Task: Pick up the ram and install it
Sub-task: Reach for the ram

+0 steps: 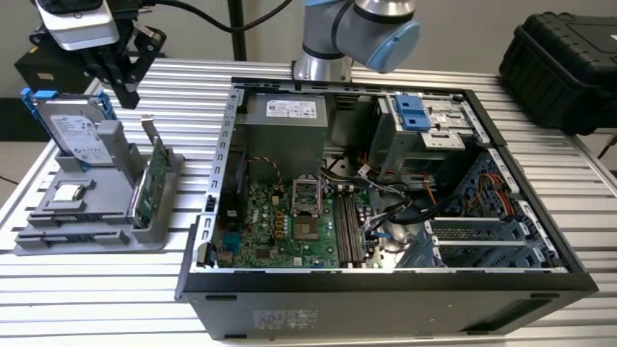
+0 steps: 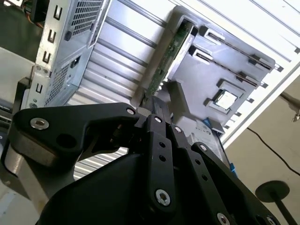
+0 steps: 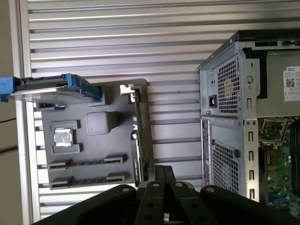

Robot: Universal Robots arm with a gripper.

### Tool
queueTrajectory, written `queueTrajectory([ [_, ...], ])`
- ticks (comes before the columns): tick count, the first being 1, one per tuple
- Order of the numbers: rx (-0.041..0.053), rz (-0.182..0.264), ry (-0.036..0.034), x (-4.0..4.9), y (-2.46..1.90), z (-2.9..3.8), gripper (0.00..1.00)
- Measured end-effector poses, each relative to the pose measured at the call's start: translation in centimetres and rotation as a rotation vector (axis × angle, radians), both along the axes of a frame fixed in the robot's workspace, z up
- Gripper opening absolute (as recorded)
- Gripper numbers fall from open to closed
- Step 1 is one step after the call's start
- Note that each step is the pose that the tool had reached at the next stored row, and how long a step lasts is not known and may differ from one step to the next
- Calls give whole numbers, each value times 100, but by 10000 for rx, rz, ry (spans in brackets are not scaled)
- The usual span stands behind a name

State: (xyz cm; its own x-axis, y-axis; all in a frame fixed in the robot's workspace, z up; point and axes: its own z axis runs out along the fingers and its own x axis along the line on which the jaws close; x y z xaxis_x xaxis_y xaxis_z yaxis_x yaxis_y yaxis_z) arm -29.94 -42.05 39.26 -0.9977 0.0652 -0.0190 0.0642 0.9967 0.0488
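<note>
Observe that the gripper (image 1: 126, 90), fingers closed on nothing, hangs above the gray holder (image 1: 108, 155), where the ram (image 3: 86, 163) stands on edge, presumably for easy grasping.

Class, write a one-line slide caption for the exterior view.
Gripper hovers above the grey parts holder beside the open computer case.

Open PC case (image 1: 386, 289) on slatted metal table (image 1: 97, 289), grey holder (image 1: 97, 217) beside it.
Inside case: motherboard (image 1: 279, 224), PSU (image 1: 285, 134). Holder carries upright HDD w/ blue rails (image 1: 77, 134), green card (image 1: 149, 188), CPU chip (image 1: 68, 193). Black hard case (image 1: 568, 58) at ext. view's right.
</note>
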Motion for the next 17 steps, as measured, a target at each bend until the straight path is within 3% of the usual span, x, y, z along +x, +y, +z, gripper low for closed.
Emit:
queueTrajectory([
  [17,0,24,0,-301,-43,0,0],
])
